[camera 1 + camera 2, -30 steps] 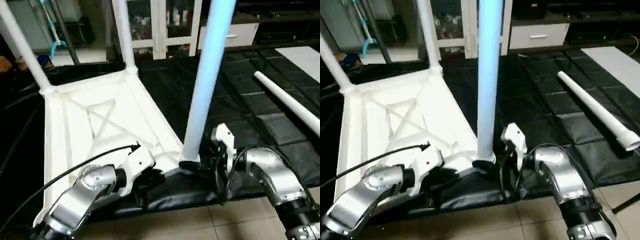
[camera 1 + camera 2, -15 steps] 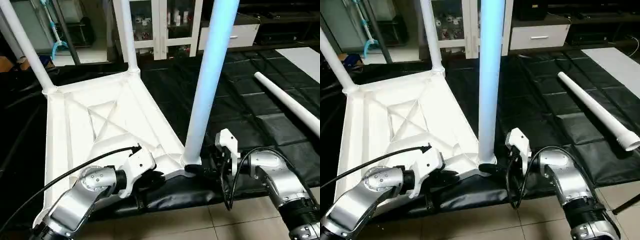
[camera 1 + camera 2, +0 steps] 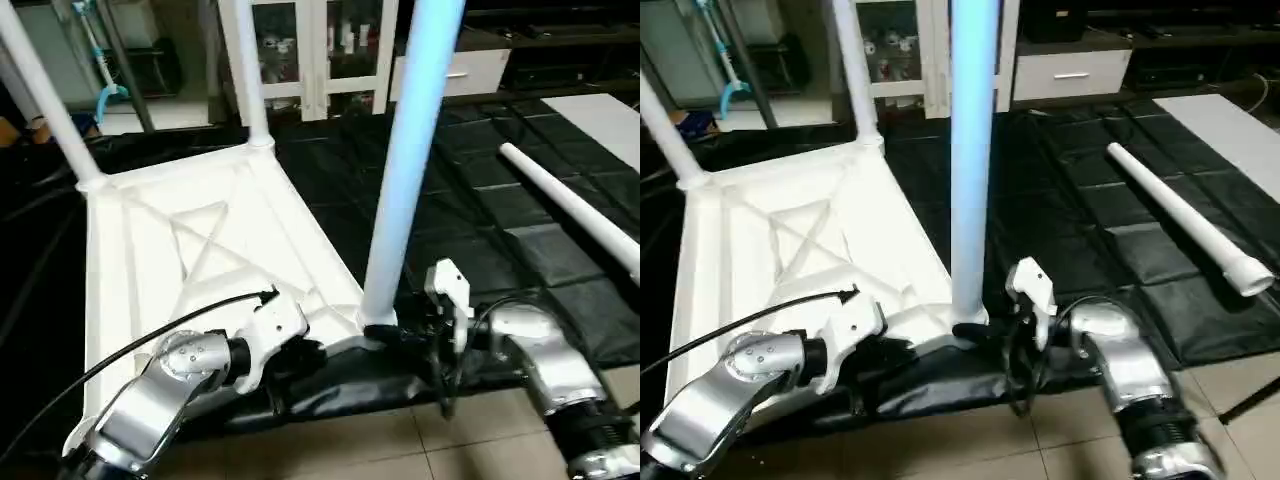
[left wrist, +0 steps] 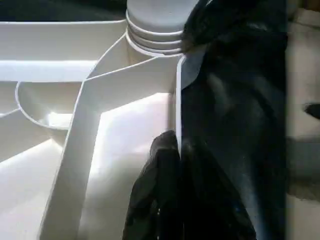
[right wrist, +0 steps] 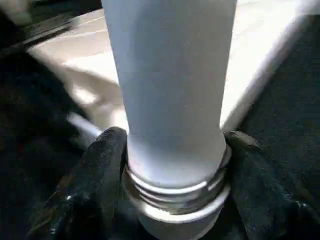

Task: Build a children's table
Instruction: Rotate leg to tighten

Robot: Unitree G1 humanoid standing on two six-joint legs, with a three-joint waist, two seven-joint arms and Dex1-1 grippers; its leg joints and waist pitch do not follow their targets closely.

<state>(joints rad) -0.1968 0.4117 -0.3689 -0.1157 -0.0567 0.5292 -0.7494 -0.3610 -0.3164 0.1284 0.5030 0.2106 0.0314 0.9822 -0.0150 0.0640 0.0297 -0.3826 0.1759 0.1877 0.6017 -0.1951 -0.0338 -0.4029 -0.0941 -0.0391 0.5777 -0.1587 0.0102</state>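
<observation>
Right gripper (image 5: 172, 200) clamps the base of the upright long white tapered plastic leg (image 3: 410, 170), at the near-right corner socket of the upturned white square plastic tabletop (image 3: 200, 240); closed left gripper (image 4: 170, 190) pins its near rim.

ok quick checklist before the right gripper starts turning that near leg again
1. Right gripper around the base of the upright white tapered leg: ok, a black finger sits on each side.
2. Leg seated fully in its round corner socket: not ok, thread rings show at its base.
3. Left gripper bracing the white plastic square tabletop: ok, shut on its edge wall.
4. Two far legs upright in their sockets: ok.
5. Fourth leg ready: ok, lying loose on the black mat.
6. Grip firm enough to turn: cannot tell.
</observation>
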